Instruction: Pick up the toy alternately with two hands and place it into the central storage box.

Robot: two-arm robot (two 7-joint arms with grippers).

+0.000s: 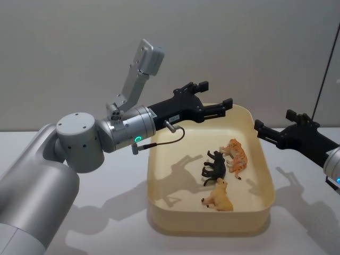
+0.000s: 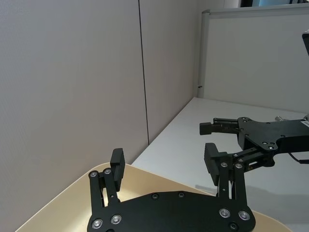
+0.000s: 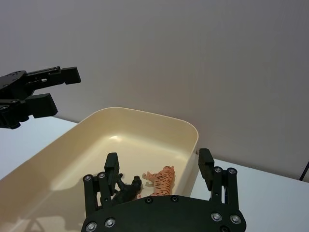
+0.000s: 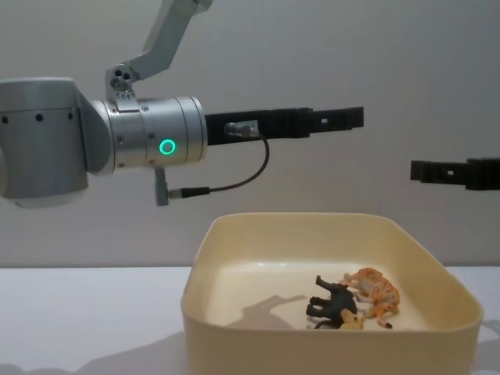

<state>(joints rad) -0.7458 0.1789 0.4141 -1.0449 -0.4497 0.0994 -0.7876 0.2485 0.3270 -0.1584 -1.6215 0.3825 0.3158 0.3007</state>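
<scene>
Our left pincer [image 1: 208,96] hangs open and empty over the box's [image 1: 159,212] 11 o'clock rim; our right pincer [image 1: 276,129] waits open at 3 o'clock. Tiger [image 1: 236,157], black animal [image 1: 215,166] and tan animal [image 1: 219,196] already lie inside, nearer our right.

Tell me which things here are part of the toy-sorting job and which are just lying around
Part of the job:
- cream storage box
- tiger toy, black animal toy, tan animal toy, all in the box
- left gripper, open above the box's far rim
- right gripper, open, beside the box

Just there:
- white table
</scene>
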